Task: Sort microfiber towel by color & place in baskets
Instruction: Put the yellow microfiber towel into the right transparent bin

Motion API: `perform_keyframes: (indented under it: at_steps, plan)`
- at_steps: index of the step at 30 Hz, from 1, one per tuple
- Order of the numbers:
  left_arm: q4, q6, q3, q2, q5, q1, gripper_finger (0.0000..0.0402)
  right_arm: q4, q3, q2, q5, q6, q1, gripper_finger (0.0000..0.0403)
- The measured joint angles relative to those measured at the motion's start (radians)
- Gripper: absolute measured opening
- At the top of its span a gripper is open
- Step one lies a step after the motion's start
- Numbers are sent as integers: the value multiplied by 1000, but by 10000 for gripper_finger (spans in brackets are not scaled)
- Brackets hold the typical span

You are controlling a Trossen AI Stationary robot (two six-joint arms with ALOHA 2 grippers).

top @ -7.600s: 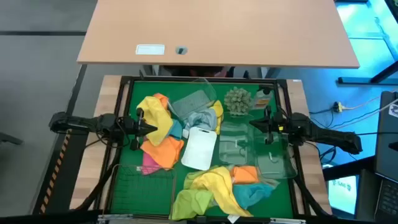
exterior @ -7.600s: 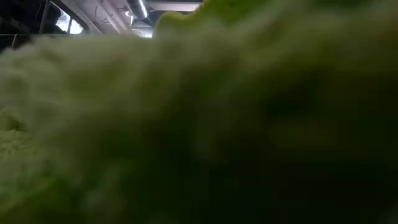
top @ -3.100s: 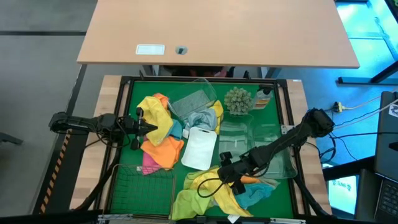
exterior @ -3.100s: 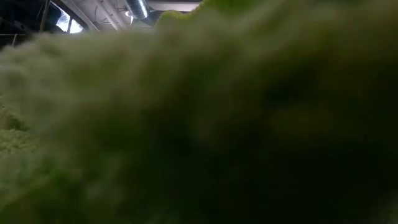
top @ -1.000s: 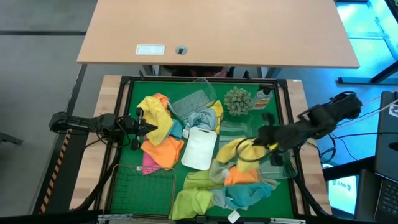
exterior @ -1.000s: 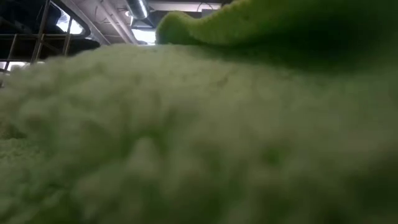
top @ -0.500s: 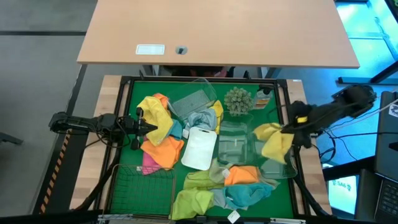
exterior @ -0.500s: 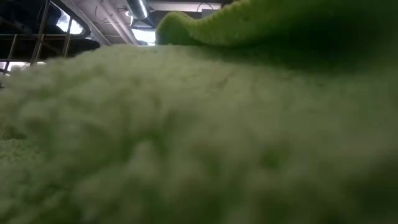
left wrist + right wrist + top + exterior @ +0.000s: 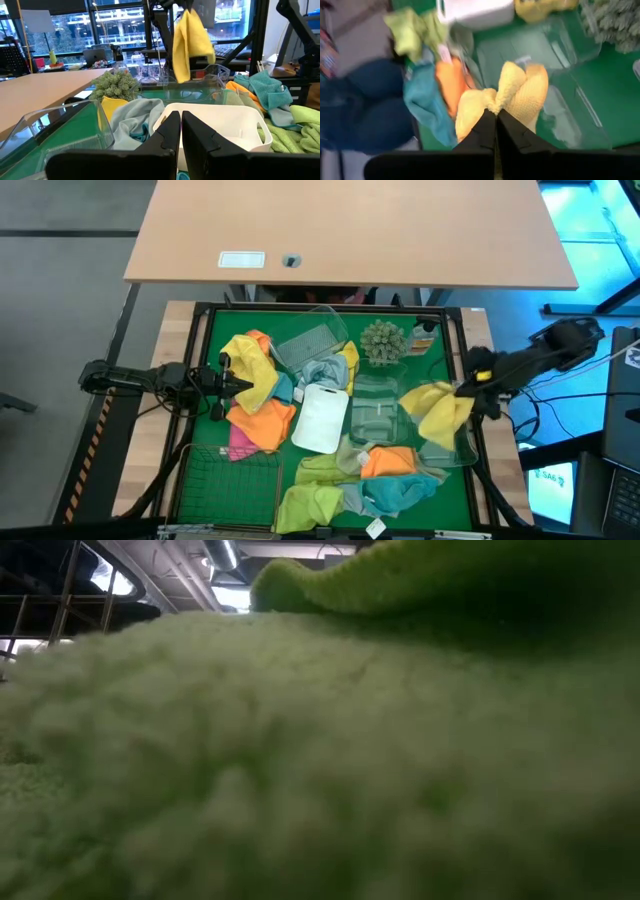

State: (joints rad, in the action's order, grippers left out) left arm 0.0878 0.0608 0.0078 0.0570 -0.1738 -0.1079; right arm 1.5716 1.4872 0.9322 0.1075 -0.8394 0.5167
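Towels wait in heaps as the left gripper [image 9: 238, 383] idles, pinched empty, beside the left pile [image 9: 258, 385]. At right, the right gripper [image 9: 470, 384], clamped on a yellow towel [image 9: 438, 411], dangles it over a clear tub [image 9: 444, 442]; lowering and letting go likely comes next.

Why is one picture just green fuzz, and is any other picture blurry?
Low view: a lime green towel lies right against the lens, out of focus, leaving only a strip of ceiling. Right wrist view: smeared by motion blur, though the right hand pinching the yellow towel is readable. High and left wrist views: sharp.
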Motion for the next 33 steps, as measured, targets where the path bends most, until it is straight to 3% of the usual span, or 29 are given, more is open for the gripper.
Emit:
perform_keyframes:
  at_steps: [13, 20, 28, 33]
  plan:
    - [0, 0, 0, 0, 0, 0, 14, 0, -384, -51, 13, -4, 0, 2]
    - [7, 0, 0, 0, 0, 0, 14, -105, -592, -23, -47, -28, 0, 6]
    - [44, 0, 0, 0, -6, 0, 14, -231, -666, 25, -100, -28, 0, 20]
    - [44, -30, 0, 0, -79, 1, 14, -260, -666, 47, -100, -29, 0, 26]
